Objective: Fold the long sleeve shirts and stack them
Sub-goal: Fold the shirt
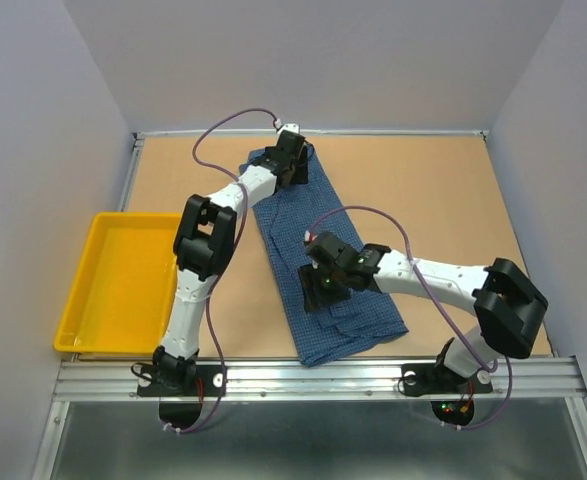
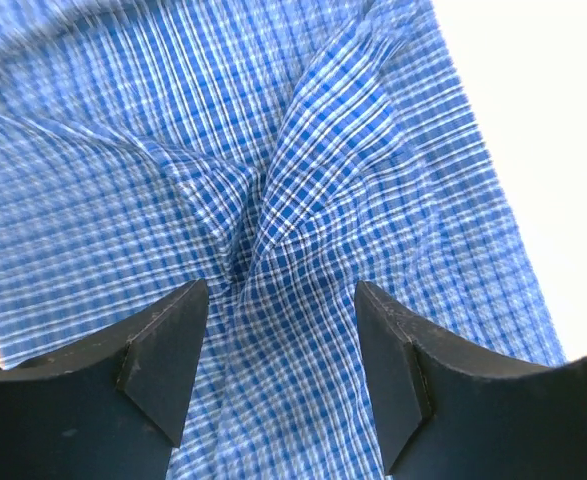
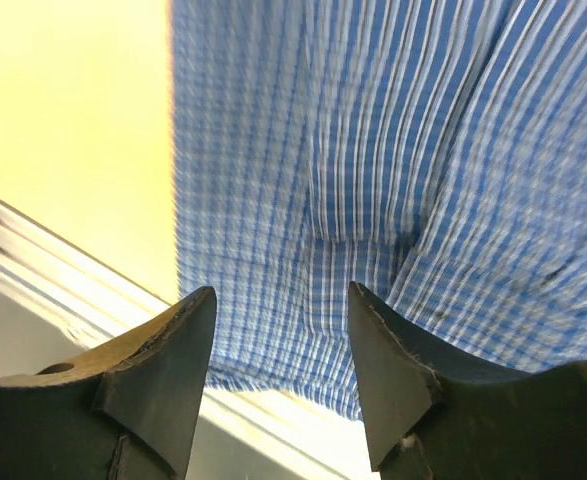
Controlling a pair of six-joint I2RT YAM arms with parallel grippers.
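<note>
Low in the centre of the overhead frame, the right gripper (image 1: 323,287) hangs over the near half of the shirt (image 1: 283,235), fingers spread. The shirt is blue, finely checked and wrinkled, and lies as a long strip on the table (image 1: 433,190), running up-frame. At its far end the left gripper (image 1: 295,165), also spread, straddles a raised crease.

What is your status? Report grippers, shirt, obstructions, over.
Left gripper open over bunched far end of shirt. Right gripper open over near end. Shirt lies in a long strip. Yellow tray beside it, apart.
</note>
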